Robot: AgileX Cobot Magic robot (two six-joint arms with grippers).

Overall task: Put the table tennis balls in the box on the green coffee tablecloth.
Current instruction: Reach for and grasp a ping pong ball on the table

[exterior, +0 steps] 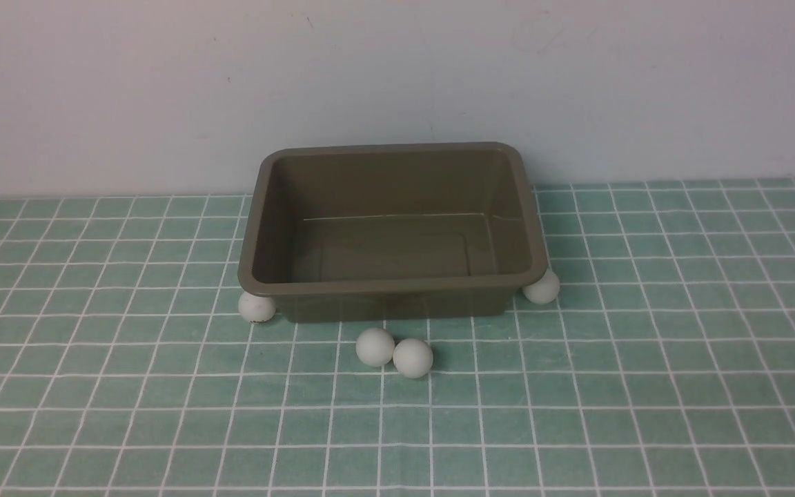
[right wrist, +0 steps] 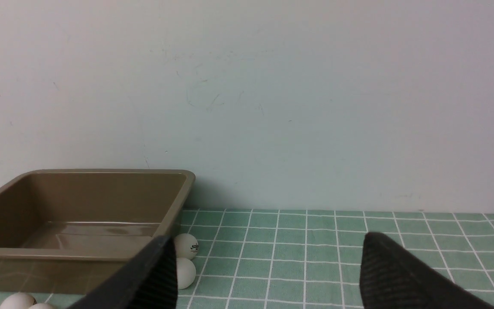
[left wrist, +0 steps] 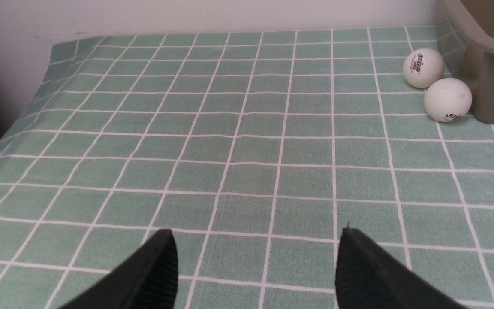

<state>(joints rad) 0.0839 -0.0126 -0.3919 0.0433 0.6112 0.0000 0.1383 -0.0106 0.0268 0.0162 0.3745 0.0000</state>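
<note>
The box [exterior: 390, 288] is seen empty, set towards the far side of the green coffee tablecloth [exterior: 128, 414] that covers the table; none of the table tennis balls [exterior: 375, 346] is yet inside it. Two are found touching each other just before its near wall; one ball [exterior: 257, 308] is tucked under the rim at the near left corner and one ball [exterior: 542, 286] at the near right corner; a further ball [left wrist: 423, 68] is shown beside the left wall and another ball [right wrist: 185, 246] beside the right wall, so six are counted in all. The left tool [left wrist: 257, 266] is spread wide over bare cloth, nothing between its jaws, well apart from the nearest balls; the right tool [right wrist: 268, 274] is likewise wide and empty, with the box and the right-hand balls ahead of it. The balls are judged very light, hollow and smooth, stiff yet thin-shelled; they are likely to be rolled by the slightest nudge and squeezed out of a grip that is off-centre; each is best taken across its widest middle, with a gentle closing. Those under the flared rim are probably better approached from their open side; in the touching pair, the neighbour may be knocked away.
</note>
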